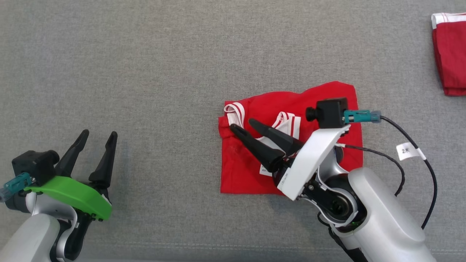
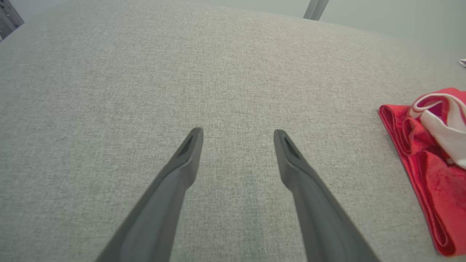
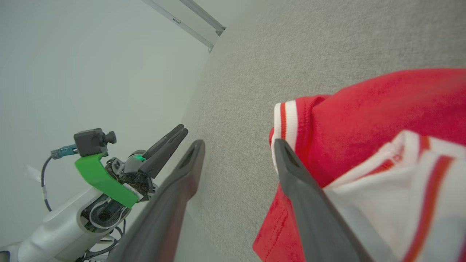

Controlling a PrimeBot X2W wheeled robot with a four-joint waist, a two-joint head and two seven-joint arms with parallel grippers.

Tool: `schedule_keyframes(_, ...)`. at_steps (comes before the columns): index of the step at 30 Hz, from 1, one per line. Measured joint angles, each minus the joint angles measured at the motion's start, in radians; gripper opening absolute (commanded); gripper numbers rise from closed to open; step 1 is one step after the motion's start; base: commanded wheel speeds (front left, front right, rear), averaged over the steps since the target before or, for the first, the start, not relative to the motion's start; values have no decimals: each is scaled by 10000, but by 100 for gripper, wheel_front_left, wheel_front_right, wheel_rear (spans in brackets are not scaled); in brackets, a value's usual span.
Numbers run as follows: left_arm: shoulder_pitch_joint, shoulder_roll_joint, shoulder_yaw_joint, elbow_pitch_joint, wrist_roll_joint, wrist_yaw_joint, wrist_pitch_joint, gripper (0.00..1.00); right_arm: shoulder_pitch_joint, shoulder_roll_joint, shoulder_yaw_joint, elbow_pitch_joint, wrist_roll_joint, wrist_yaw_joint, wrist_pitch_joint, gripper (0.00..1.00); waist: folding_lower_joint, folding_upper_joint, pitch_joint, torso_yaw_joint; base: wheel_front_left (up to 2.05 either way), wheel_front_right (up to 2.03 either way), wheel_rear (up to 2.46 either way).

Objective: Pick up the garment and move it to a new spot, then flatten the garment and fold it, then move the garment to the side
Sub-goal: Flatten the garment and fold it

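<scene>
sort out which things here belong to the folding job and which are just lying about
In the job:
- red garment, folded up, mid-table
- right gripper, open over it
- left gripper, open, well off to the left

Lying about:
- second red garment, at the far right edge
- grey tabletop, merely the work surface

The left gripper [image 1: 99,133] sits at the near left, fingers spread wide and pointing away. The right gripper [image 1: 242,124] — on a pale forearm [image 1: 382,214] angled in from the near right — points far-left, fingers parted.
</scene>
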Motion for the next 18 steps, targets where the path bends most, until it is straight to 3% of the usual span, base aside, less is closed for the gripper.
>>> schedule_keyframes(4, 56, -25, 132, 10, -21, 42, -140, 100, -2, -15, -562, -629, 90, 29, -677, 100, 0, 0, -83, -225, 0, 0, 0)
schedule_keyframes(7, 139, -132, 136, -13, -117, 82, -190, 100, 45, -105, -1354, -746, -33, -190, -1032, 100, 0, 0, -188, -324, 0, 0, 0)
schedule_keyframes(12, 251, -291, 105, -151, -121, 96, -232, 100, 737, -1329, -2723, -550, -533, -742, -1478, 100, 0, 0, -339, -438, 0, 0, 0)
schedule_keyframes(18, 399, -376, 105, -282, -198, 153, -244, 100, 1629, -1444, -3122, -36, -268, -817, -1611, 100, 0, 0, -346, -471, 0, 0, 0)
